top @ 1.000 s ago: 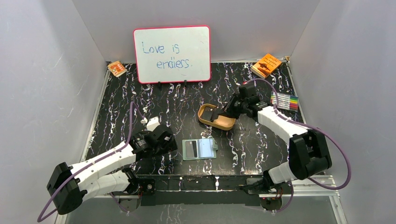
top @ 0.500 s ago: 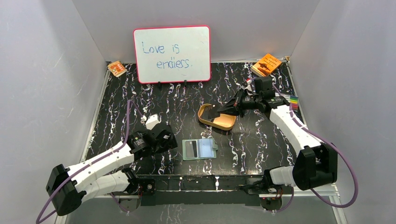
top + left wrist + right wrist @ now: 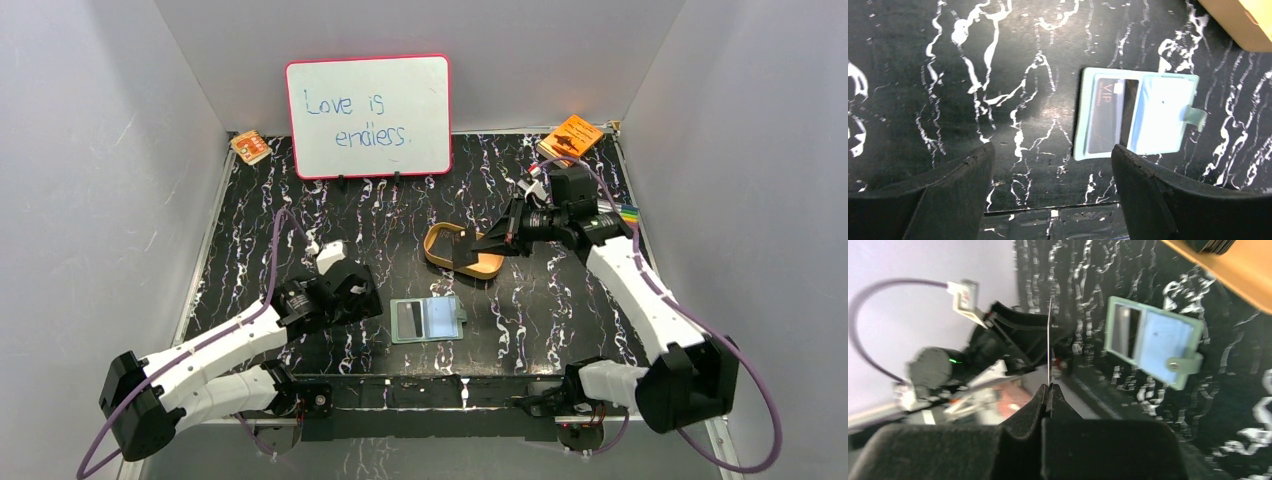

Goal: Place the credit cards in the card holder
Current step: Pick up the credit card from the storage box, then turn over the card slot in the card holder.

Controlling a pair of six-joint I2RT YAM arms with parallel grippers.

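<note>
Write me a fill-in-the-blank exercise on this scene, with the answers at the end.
The card holder lies flat and ____.
The black card in its sleeve reads ____.
The right gripper is ____ on an edge-on card.
The whiteboard reads "Love is ____."
Answers: open; VIP; shut; endless.

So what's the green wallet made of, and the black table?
The card holder looks like soft matte fake leather or fabric, with shiny clear plastic sleeves catching light inside. The table looks like glossy black marble, maybe only a printed sheet: white veins, soft reflections.
</note>
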